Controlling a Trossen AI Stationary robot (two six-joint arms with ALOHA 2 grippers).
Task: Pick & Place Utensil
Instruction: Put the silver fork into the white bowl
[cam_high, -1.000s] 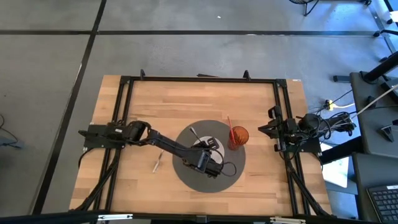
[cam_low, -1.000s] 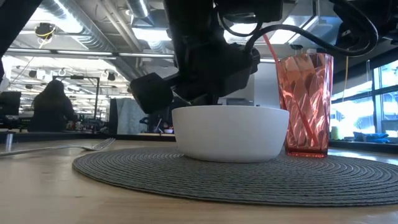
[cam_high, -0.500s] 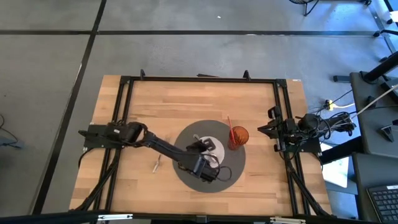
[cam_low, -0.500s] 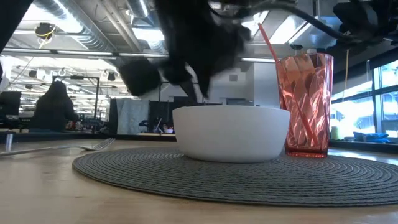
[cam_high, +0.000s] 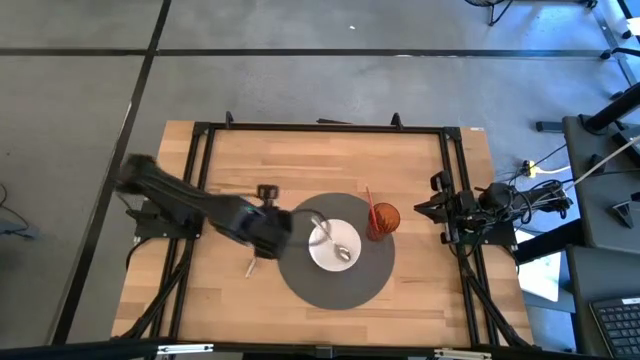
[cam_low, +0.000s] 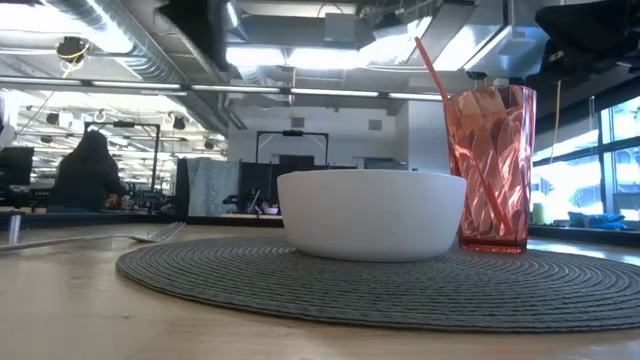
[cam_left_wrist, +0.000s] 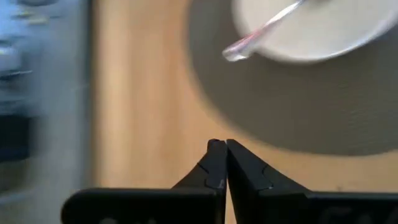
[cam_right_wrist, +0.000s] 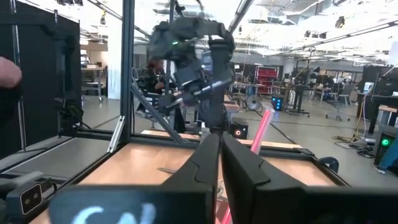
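One spoon (cam_high: 334, 240) lay in the white bowl (cam_high: 350, 231) on the round grey mat (cam_high: 300, 285), handle over the rim. Left hand (cam_left_wrist: 219, 147), fingers together and empty, hung over the counter (cam_high: 290, 160) beside the mat. Right hand (cam_right_wrist: 219, 140), also together, waited at the counter's right edge.

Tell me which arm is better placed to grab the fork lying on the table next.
Left, probably. The left gripper, shut and empty, hangs just beside the fork, which lies on the wood left of the placemat. The right gripper is parked shut at the table's right edge, beyond the bowl and cup.
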